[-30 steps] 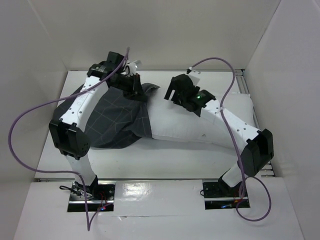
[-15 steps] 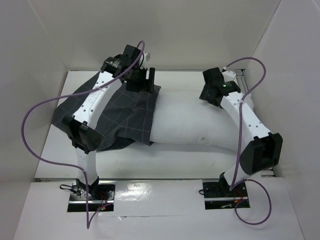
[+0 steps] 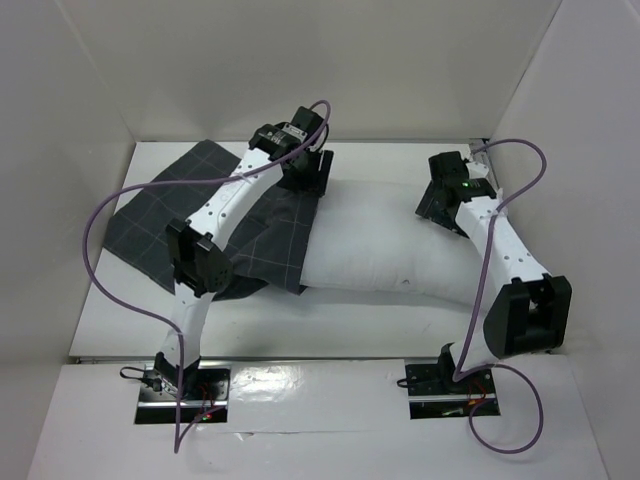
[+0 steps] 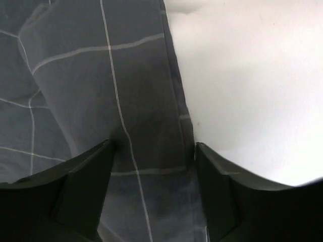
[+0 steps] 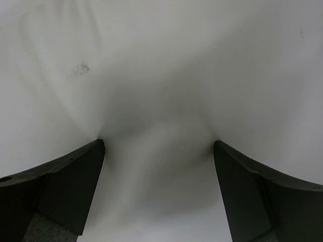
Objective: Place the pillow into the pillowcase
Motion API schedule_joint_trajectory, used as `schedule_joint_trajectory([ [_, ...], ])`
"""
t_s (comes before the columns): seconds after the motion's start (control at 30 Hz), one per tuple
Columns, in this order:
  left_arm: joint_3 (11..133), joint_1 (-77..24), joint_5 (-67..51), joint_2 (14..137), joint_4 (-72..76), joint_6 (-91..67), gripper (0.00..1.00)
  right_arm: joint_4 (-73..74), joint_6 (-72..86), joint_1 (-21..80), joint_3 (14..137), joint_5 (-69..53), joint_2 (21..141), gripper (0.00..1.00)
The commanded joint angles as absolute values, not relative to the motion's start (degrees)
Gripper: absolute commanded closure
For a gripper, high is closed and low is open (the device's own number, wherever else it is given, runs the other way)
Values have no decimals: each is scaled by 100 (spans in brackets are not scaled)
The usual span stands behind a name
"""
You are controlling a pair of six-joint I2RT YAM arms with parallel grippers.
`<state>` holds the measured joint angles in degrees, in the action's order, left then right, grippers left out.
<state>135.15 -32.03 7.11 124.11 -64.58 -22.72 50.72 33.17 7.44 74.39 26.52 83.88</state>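
The white pillow (image 3: 390, 245) lies across the middle of the table, its left end inside the mouth of the dark grid-lined pillowcase (image 3: 150, 210). My left gripper (image 3: 312, 180) is at the far side of that mouth. In the left wrist view it (image 4: 154, 151) stands open, straddling the pillowcase (image 4: 101, 75) hem, with bare pillow (image 4: 252, 75) to the right. My right gripper (image 3: 437, 205) is down on the pillow's far right part. Its wrist view shows it (image 5: 157, 146) open, with the fingertips (image 5: 81, 171) pressed into the dented pillow (image 5: 161, 60) fabric.
White enclosure walls (image 3: 60, 120) close in the left, back and right. The left arm's elbow (image 3: 190, 262) hangs over the pillowcase and the right elbow (image 3: 530, 315) stands by the pillow's right end. Purple cables (image 3: 100, 215) loop above both arms.
My left gripper has opened and slid right along the far edge to the pillowcase mouth. The right gripper has moved right onto the pillow's right part. The pillowcase now lies spread flatter at left.
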Motion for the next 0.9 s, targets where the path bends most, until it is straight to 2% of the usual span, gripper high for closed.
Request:
schedule_joint_trajectory([
  [0.0,13859,-3234,1072,12708,-6398,-2224,25,5028,3243,721,6901,2347,8253,7],
  [0.03,13921,-3234,1072,12779,-6398,-2224,33,4888,3243,721,6804,2199,8253,11],
  [0.1,13922,-3234,1072,12832,-6469,-2224,55,4816,3243,721,6593,2075,8192,37],
  [0.13,13991,-3234,1072,12832,-6469,-2224,77,4677,3243,721,6540,1935,8113,52],
  [0.17,13992,-3234,1003,12832,-6469,-2224,85,4676,3243,721,6539,1864,8112,66],
  [0.2,14079,-3234,906,12728,-6399,-2224,92,4606,3243,721,6539,1802,8051,92],
  [0.23,14080,-3234,792,12657,-6320,-2171,96,4605,3243,773,6539,1671,7999,100],
  [0.27,14080,-3234,617,12587,-6224,-2171,100,4553,3243,860,6539,1609,7998,100],
  [0.37,14080,-3234,-156,12375,-5662,-2293,100,4317,3243,1307,6925,1215,7945,100],
  [0.43,14263,-3234,-1078,12305,-5293,-2443,100,4245,3357,1624,7301,1003,7945,100],
  [0.53,14860,-3366,-2140,12454,-4870,-2812,100,4543,3437,2371,8505,1238,8007,100],
  [0.63,14653,-3437,-3027,12253,-4133,-3224,100,4632,3708,3005,9193,1722,7876,100],
  [0.73,14388,-3437,-3453,12190,-3762,-3498,100,4632,4042,3233,8896,2021,7638,100],
  [0.87,14081,-3367,-3279,12401,-3876,-3560,100,4193,4552,3234,7553,2092,7304,100],
])
